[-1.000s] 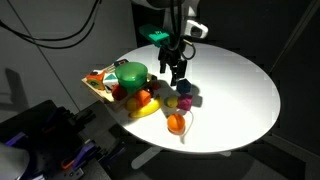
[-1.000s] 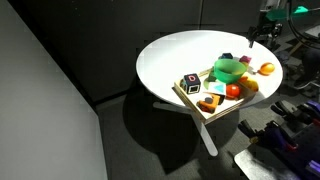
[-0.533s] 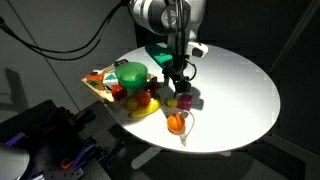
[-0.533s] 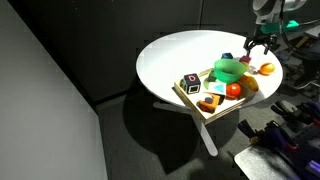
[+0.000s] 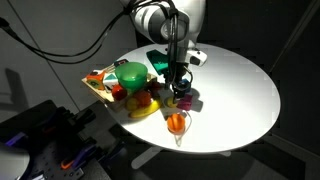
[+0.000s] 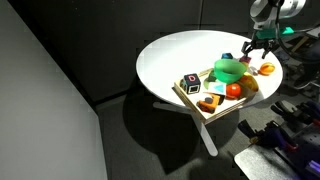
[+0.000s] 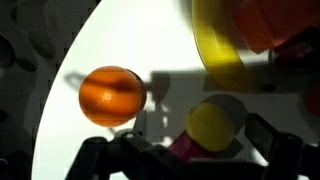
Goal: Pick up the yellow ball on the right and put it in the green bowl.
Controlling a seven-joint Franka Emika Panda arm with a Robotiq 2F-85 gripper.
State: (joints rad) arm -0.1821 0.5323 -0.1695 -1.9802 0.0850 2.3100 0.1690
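The gripper point(image 7: 190, 165) hangs spread over the yellow ball point(image 7: 215, 122), which rests on the white worktop point(image 7: 120, 40) between the fingers, off-centre toward one of them. A magenta cube point(image 7: 181, 150) sits close against the ball. The orange ball point(image 7: 112, 95) lies clear to the side; the green bowl point(image 5: 130, 73) is beyond the banana point(image 7: 215, 62). Best to centre first, drop straight, then close gently (a sphere squirts out easily) without catching the cube.

Dark room, spotlit white table point(image 5: 240, 90), blurry wrist view.
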